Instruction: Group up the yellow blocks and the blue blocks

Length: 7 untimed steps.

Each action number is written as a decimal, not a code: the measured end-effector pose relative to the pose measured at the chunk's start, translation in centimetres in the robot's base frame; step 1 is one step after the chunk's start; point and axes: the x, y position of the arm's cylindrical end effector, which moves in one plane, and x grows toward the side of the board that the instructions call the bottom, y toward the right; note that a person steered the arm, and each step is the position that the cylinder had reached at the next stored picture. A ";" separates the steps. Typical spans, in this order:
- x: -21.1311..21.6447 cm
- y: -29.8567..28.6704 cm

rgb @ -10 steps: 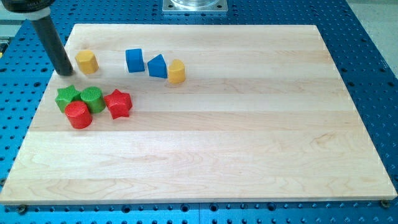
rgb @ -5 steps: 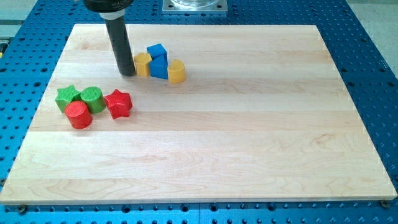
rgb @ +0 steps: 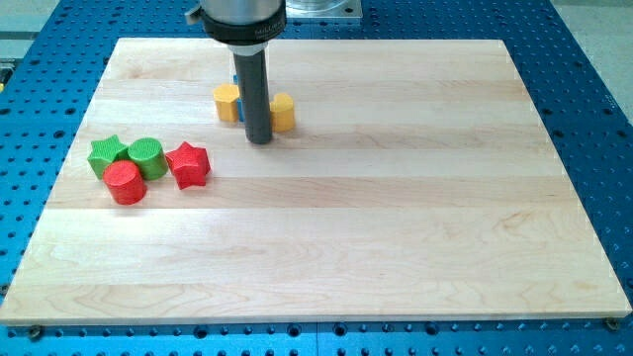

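Note:
My tip (rgb: 260, 139) rests on the board just below a tight cluster of yellow and blue blocks near the view's top, left of centre. One yellow block (rgb: 227, 102) shows to the left of the rod and another yellow block (rgb: 284, 112) to its right. The rod hides most of the blue blocks; only a thin blue sliver (rgb: 238, 107) shows at the rod's left edge. The tip is close to the right yellow block; I cannot tell if they touch.
At the view's left sit a green star (rgb: 107, 153), a green cylinder (rgb: 147, 156), a red cylinder (rgb: 125, 182) and a red star (rgb: 188, 164), packed together. The wooden board (rgb: 396, 218) lies on a blue perforated base.
The left yellow block was pushed right until it joined the blue blocks and the other yellow block. The rod then moved right and down, and now stands in front of the blue blocks.

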 end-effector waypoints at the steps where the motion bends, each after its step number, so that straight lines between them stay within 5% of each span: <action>1: 0.7 2.8; 7: -4.0 4.3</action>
